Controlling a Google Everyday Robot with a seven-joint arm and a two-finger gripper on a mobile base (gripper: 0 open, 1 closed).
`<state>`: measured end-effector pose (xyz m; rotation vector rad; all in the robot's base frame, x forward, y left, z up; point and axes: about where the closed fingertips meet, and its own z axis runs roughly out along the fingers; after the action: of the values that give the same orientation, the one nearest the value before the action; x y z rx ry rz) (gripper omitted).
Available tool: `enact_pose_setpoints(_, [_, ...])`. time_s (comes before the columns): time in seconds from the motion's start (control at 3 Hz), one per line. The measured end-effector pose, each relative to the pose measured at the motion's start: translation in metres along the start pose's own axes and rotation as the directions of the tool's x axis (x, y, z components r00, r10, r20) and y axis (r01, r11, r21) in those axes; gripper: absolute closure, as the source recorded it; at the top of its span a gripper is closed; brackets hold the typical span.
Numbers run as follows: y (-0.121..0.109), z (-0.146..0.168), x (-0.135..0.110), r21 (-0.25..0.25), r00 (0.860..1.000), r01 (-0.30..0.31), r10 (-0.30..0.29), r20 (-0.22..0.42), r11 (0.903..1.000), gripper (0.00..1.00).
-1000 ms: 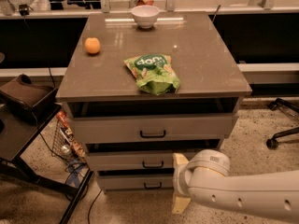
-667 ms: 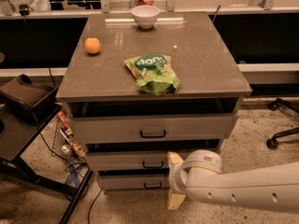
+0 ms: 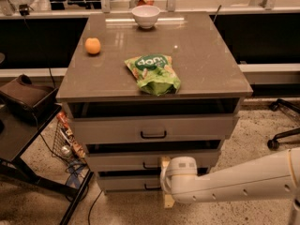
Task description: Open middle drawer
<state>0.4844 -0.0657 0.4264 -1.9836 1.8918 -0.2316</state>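
Observation:
The middle drawer (image 3: 117, 161) is the pale grey-beige front of medium height in the cabinet (image 3: 154, 55). Its small black bar handle (image 3: 149, 166) sits at the centre, with a dark gap above the front. My gripper (image 3: 164, 182) is at the end of a white arm (image 3: 243, 182) that reaches in from the lower right. It sits right in front of the middle and bottom drawer fronts, just right of the middle handle. The white wrist (image 3: 180, 175) covers part of both fronts.
The taller top drawer (image 3: 152, 128) and slim bottom drawer (image 3: 126, 183) stand above and below. An orange (image 3: 93, 46), a green snack bag (image 3: 153, 73) and a white bowl (image 3: 146, 16) lie on the top. A black stand (image 3: 28, 125) is left, a chair base (image 3: 283, 135) right.
My arm has swung left, bringing the gripper from right of the drawer handles to close in front of the middle and bottom drawer fronts. The drawers have not moved.

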Motion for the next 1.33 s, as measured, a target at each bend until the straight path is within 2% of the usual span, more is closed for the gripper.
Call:
enact_pose_setpoints(0.33, [0.012,0.044,-0.007,0.008,0.993,0.101,-0.100,-0.063,0.9948,0.00])
enact_pose_setpoints(1.0, [0.012,0.076,-0.027,0.012,0.978,0.191,-0.189,-0.092,0.9815,0.00])
enact_pose_setpoints(1.33, [0.013,0.077,-0.028,0.010,0.977,0.192,-0.191,-0.092,0.9813,0.17])
